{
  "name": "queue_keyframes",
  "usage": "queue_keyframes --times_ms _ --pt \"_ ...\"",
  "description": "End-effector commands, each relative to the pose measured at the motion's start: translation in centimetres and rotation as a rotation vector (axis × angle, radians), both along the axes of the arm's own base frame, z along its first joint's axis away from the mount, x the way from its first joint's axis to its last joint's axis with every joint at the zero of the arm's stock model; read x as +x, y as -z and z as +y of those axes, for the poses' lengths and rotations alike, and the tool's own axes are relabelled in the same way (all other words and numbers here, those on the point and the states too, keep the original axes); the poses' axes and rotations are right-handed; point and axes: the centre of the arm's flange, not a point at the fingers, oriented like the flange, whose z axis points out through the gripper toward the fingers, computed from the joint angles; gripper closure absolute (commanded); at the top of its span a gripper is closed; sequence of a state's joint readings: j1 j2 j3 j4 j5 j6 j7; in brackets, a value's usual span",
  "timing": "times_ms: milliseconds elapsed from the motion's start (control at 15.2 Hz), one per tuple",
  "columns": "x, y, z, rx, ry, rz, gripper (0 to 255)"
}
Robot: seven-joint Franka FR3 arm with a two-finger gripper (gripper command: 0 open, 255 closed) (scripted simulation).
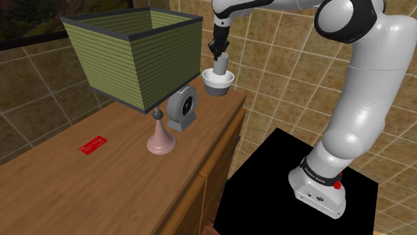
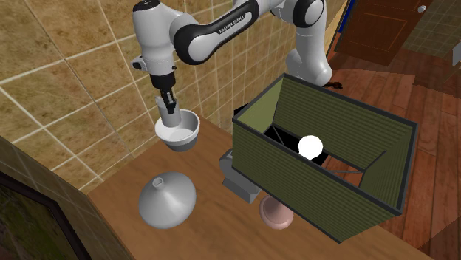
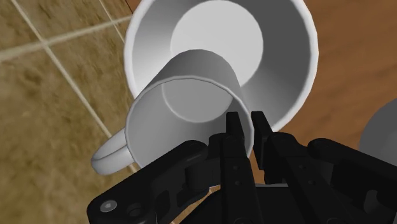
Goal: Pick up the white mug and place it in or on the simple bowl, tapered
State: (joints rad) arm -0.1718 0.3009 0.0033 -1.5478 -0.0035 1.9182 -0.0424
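Note:
A white mug (image 1: 221, 65) hangs upright with its lower part inside the white tapered bowl (image 1: 218, 84), which sits at the far end of the wooden dresser next to the tiled wall. My black gripper (image 1: 216, 52) comes down from above, shut on the mug's rim. In the wrist view the fingers clasp the mug (image 3: 178, 102) wall at the gripper (image 3: 247, 122), and the bowl (image 3: 299, 70) lies below it; the handle points toward the wall. From the second exterior view the mug (image 2: 171, 113) dips into the bowl (image 2: 181, 135) under the gripper (image 2: 169, 100). I cannot tell whether the mug touches the bowl's floor.
A lamp with a green shade (image 1: 133, 53) and pink base (image 1: 161, 141) stands mid-dresser, a grey clock (image 1: 182, 108) beside it near the bowl. A red card (image 1: 93, 145) lies further along. A grey domed object (image 2: 167, 199) sits by the wall.

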Motion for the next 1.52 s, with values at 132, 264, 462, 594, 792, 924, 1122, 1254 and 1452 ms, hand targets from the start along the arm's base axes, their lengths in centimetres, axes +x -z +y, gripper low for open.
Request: queue_keyframes --times_ms 132,264,462,594,792,924,1122,1254,1452 --pt "0.0 0.3 0.0 0.000 0.000 -0.001 255" --pt "0.0 0.3 0.0 0.000 0.000 -0.001 255" --pt "0.0 0.3 0.0 0.000 0.000 -0.001 0" --pt "0.0 0.3 0.0 0.000 0.000 -0.001 0" --pt "0.0 0.3 0.0 0.000 0.000 -0.001 0" --pt "-0.2 -2.4 0.0 0.000 0.000 -0.001 0" --pt "-0.3 -4.7 0.1 0.000 0.000 -0.001 0" --pt "-0.3 -4.7 0.1 0.000 0.000 -0.001 0" --pt "-0.3 -4.7 0.1 0.000 0.000 -0.001 0"
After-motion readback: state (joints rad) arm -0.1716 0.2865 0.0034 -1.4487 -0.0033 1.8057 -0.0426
